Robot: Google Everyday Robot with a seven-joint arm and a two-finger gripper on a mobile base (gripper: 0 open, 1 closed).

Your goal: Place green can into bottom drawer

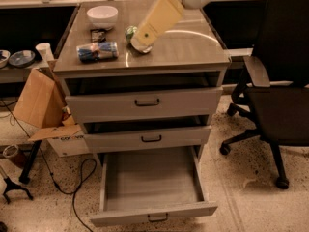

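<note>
The green can point(130, 33) lies on its side on top of the grey cabinet, near the middle, and its silvery end point(140, 48) faces the front. My cream-coloured arm reaches down from the top right. My gripper point(141, 38) is at the arm's lower end, right over the can, and covers most of it. The bottom drawer point(154, 215) is pulled out wide, with a plain grey inside and nothing in it. The two shallower drawers above it stand slightly ajar.
A white bowl point(102, 16), a small dark object point(98, 34) and a blue and silver can sit left of the green can. A black office chair point(277, 91) stands on the right. A cardboard box point(41, 100) and cables lie on the floor to the left.
</note>
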